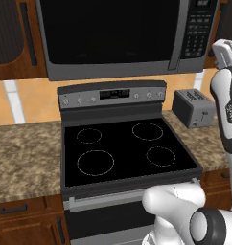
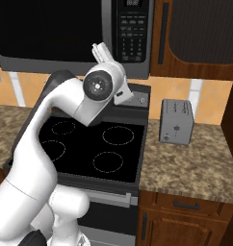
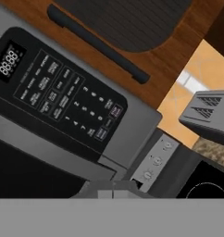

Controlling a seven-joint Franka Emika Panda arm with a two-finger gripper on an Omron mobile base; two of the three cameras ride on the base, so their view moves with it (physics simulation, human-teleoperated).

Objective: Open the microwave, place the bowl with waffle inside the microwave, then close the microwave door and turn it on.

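Microwave (image 1: 113, 36): mounted above the stove (image 1: 125, 150), door (image 1: 108, 31) shut; bowl and waffle not visible on stove or counter, presumably inside behind the dark glass. Judged progress: loading and closing done, switching on left. Keypad (image 3: 70, 97): at the microwave's right end, untouched. Gripper (image 2: 103, 52): jaws pressed together, empty, raised near the microwave's lower right corner, pointing up toward the keypad, arm bent high over the stove. Toaster (image 2: 176, 122): on counter, right of stove
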